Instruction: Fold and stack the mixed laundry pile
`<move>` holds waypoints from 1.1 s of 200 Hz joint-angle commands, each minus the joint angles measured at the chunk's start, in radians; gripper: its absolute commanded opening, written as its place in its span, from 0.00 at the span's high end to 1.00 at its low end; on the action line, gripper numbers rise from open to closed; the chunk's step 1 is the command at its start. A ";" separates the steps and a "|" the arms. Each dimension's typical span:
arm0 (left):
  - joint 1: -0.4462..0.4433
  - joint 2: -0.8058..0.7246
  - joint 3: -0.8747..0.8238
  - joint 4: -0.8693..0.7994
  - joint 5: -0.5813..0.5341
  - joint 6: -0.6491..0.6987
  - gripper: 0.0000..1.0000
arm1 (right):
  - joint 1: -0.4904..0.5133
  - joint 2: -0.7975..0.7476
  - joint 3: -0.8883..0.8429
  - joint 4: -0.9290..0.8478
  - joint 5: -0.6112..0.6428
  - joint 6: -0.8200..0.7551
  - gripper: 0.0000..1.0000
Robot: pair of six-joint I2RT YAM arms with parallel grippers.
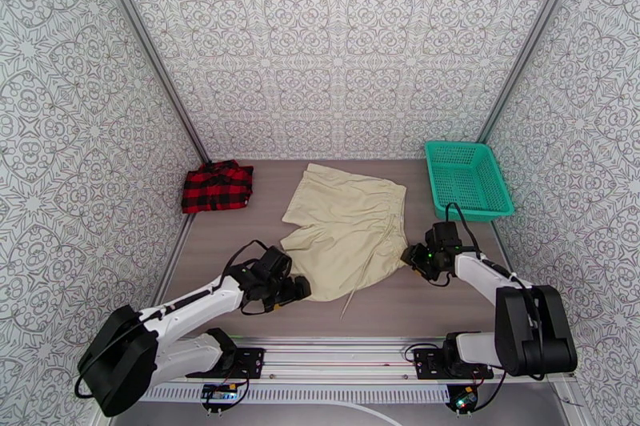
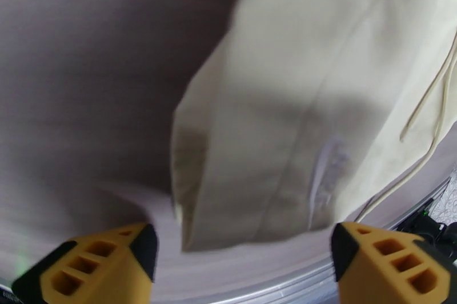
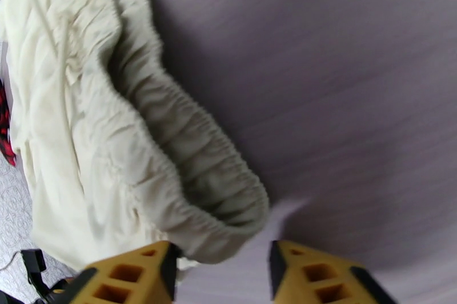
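Cream-beige shorts (image 1: 348, 227) from the laundry pile lie spread flat in the middle of the table, their drawstring (image 1: 350, 305) trailing toward the near edge. A folded red-and-black checked shirt (image 1: 217, 186) rests at the back left. My left gripper (image 1: 298, 289) sits at the shorts' near-left corner. In the left wrist view it (image 2: 243, 256) is open, with the hem (image 2: 240, 185) lying between its wide-apart fingers. My right gripper (image 1: 410, 255) is at the shorts' right edge. In the right wrist view it (image 3: 223, 274) is open, and the gathered waistband (image 3: 194, 185) reaches up to the gap, touching the left finger.
A teal mesh basket (image 1: 466, 178) stands at the back right, close behind the right arm. Patterned walls enclose the table (image 1: 240, 251) on three sides. A metal rail (image 1: 336, 355) runs along the near edge in front of the arm bases.
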 commanded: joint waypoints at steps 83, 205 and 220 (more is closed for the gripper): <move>-0.008 -0.079 0.005 0.057 -0.078 -0.021 1.00 | -0.006 -0.200 -0.043 -0.174 0.087 -0.061 0.99; 0.221 -0.037 0.373 -0.106 0.051 0.285 1.00 | -0.006 -0.276 0.202 -0.347 0.123 -0.094 1.00; 0.281 0.035 0.474 -0.090 0.094 0.334 1.00 | -0.006 -0.230 0.271 -0.325 0.129 -0.094 1.00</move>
